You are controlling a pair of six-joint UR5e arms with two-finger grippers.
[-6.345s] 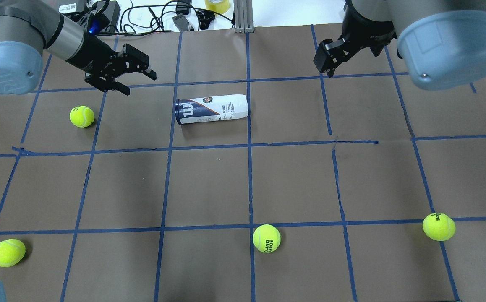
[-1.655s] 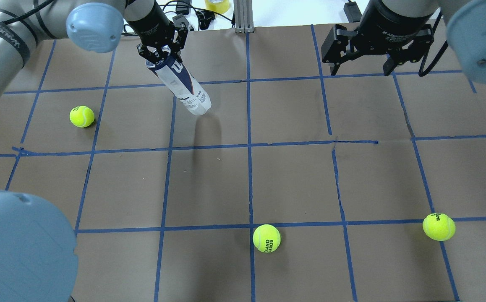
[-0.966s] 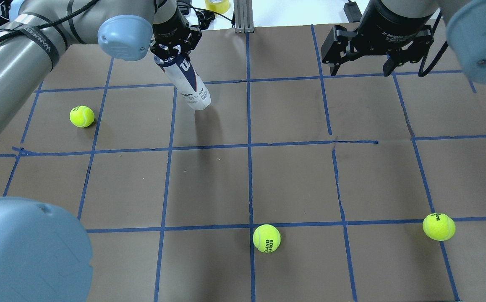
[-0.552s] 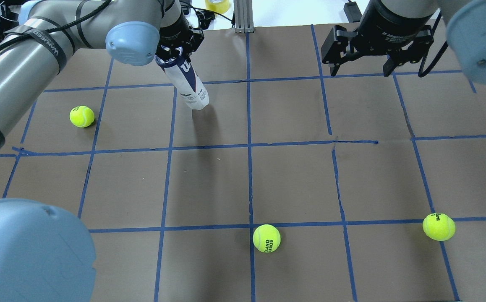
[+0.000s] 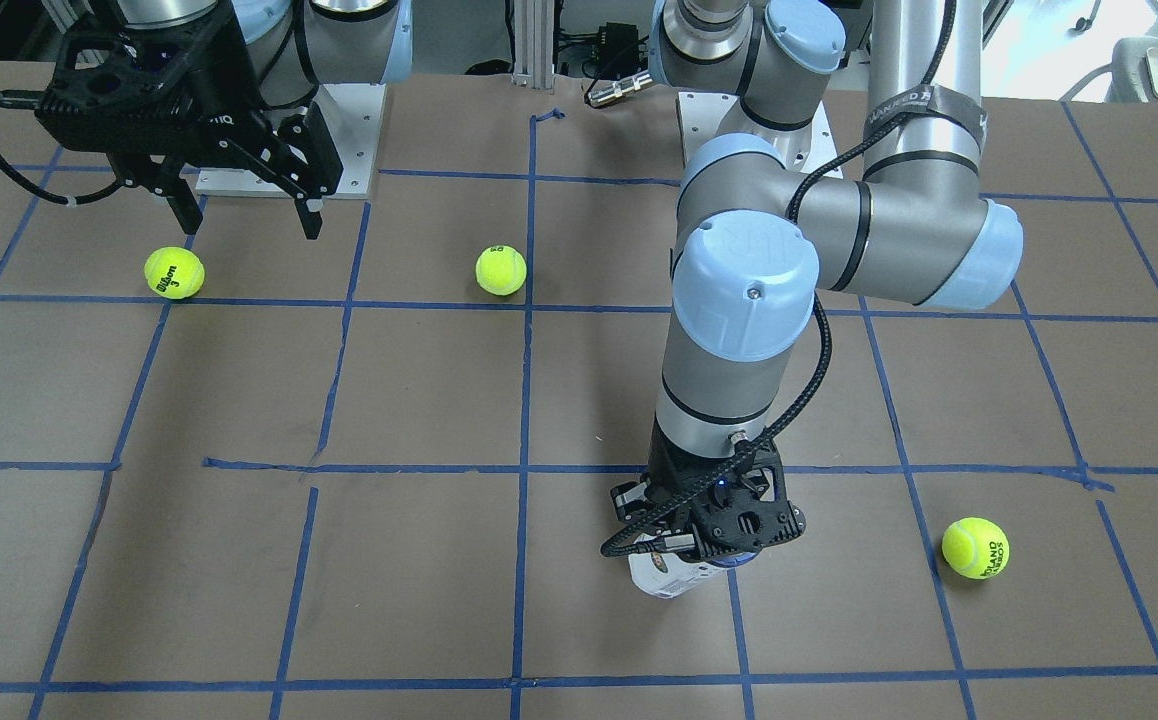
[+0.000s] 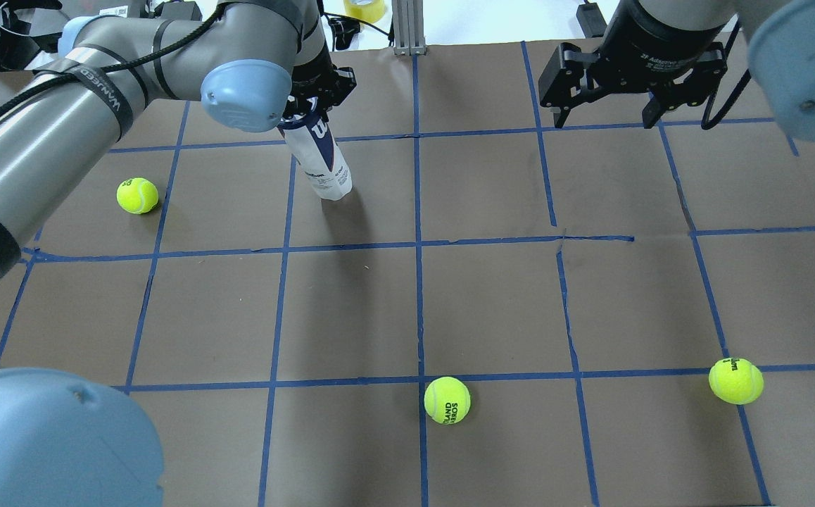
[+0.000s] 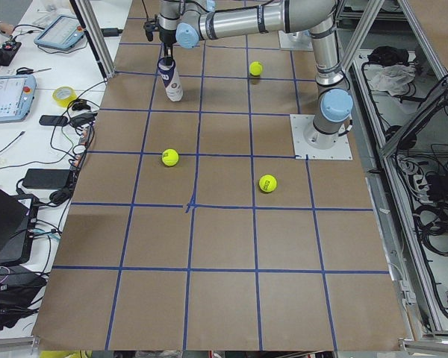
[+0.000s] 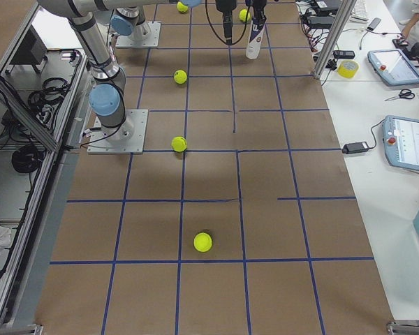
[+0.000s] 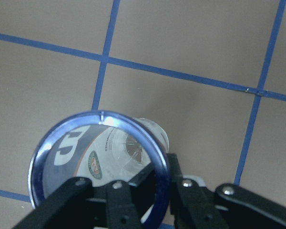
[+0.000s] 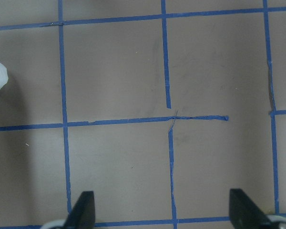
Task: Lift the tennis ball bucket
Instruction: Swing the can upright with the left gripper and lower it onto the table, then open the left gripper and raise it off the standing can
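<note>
**Tilted tennis ball bucket (image 6: 324,160) pinched at its rim by the left gripper (image 6: 307,113)**

Front-facing view: the tennis ball bucket, a slim cylindrical plastic can with a white and navy label, is mostly hidden under the left gripper. Only its white lower end shows. Three loose yellow-green tennis balls (image 5: 500,270) lie well apart from it on the brown paper table top (image 5: 419,380), which is gridded with blue tape. The right gripper (image 5: 247,215) hangs near its own base, jaws spread wide.

Overhead view: the bucket leans, with its dark blue rim uppermost in the closed jaws. Its white base sits low over a far square left of centre; whether it touches the paper I cannot tell. The left arm reaches in from the left, wrist pointing steeply down.

Side views: the bucket hangs close to upright under the gripper.

Left wrist view: the rim rings an open mouth, and the label shows through the clear wall. The black fingers (image 9: 124,202) clamp the rim's near edge.

Right wrist view: both fingertips are wide apart above paper, with the bucket's white base at the left edge.
</note>
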